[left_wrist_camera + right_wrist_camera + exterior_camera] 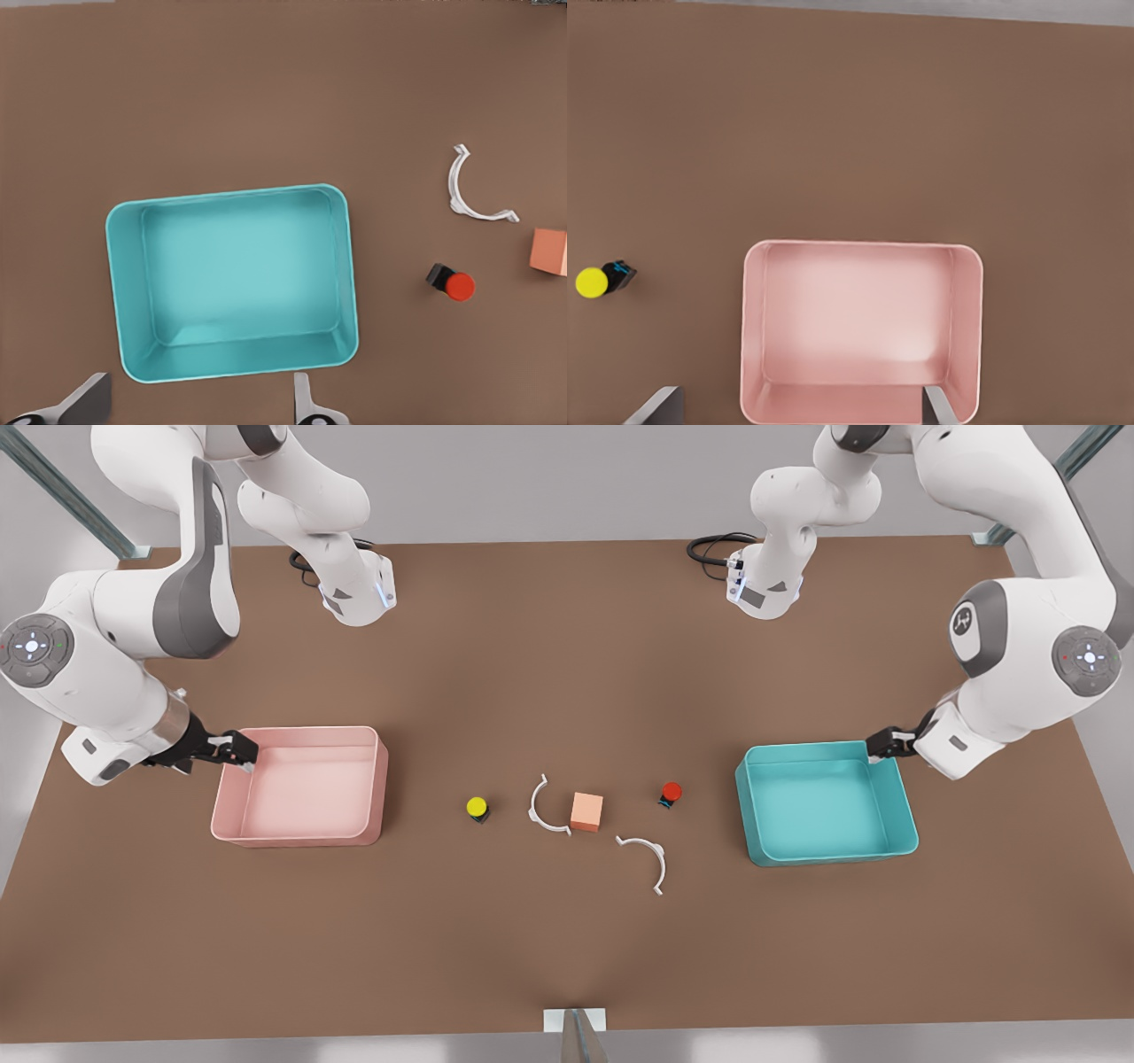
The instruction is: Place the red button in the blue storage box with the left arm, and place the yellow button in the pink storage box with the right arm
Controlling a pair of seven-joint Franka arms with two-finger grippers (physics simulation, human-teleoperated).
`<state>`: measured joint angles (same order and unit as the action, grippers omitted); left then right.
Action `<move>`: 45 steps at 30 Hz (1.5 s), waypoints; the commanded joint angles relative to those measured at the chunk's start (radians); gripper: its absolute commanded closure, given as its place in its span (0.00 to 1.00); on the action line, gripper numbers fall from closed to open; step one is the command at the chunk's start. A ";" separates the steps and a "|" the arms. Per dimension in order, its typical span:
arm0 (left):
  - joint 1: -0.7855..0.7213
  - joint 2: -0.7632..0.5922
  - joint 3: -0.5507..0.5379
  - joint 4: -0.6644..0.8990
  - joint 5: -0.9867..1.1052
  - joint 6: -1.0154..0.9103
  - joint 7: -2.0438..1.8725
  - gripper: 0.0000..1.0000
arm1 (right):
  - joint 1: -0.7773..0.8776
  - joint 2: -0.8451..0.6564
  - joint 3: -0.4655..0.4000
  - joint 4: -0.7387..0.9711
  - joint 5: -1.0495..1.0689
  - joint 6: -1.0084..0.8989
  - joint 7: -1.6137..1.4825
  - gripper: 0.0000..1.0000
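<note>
Overhead, the left gripper (873, 746) hangs by the blue storage box (826, 804) at the box's 1 o'clock corner, fingers (304, 400) spread wide and empty. On the surface (567, 646), the red button (671, 793) lies well apart at its 9 o'clock. Likewise, the right gripper (246, 755) spreads empty fingers (939, 409) over the pink storage box (303, 786), the yellow button (477, 808) well apart at 3 o'clock.

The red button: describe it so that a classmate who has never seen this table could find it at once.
Start at the blue storage box on the front view's right side of the brown table. Just beside it, towards the table's middle, stands the red button. It alone has a round red cap on a dark base; the yellow button sits farther off.
</note>
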<state>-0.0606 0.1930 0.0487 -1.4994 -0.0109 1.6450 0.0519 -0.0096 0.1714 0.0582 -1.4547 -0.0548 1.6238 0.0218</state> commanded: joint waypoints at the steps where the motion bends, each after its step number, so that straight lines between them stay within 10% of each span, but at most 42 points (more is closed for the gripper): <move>1: -0.001 0.002 -0.001 0.002 0.009 0.045 0.065 0.00 | 0.000 -0.001 0.000 0.001 -0.002 0.011 0.018 0.00; 6: -0.313 0.095 -0.013 0.008 0.006 0.041 0.075 0.00 | -0.001 0.006 0.000 0.002 0.000 0.019 0.018 0.00; 9: -0.447 0.181 -0.013 -0.113 -0.046 0.358 0.055 0.00 | 0.026 0.086 0.038 0.070 0.110 0.021 0.023 0.00; 15: -0.466 0.194 -0.012 -0.472 -0.072 0.845 0.052 0.00 | 0.188 0.296 0.045 0.096 0.055 0.231 0.096 0.00; 31: -0.498 0.388 -0.012 -0.453 -0.086 0.926 0.062 0.00 | 0.415 0.422 0.074 -0.184 0.059 0.504 0.274 0.00; 34: -0.496 0.388 -0.010 -0.453 -0.084 0.926 0.063 0.40 | 0.408 0.442 0.072 -0.214 0.055 0.596 0.274 0.00; 45: -0.490 0.094 0.206 -0.450 -0.084 0.598 0.344 0.56 | 0.401 0.514 0.071 -0.276 0.018 0.837 0.273 0.00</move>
<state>-0.5541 0.3119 0.2418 -1.9505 -0.0888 2.4235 0.1405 0.3923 0.6872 0.1292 -1.7239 -0.0340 2.3623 0.2424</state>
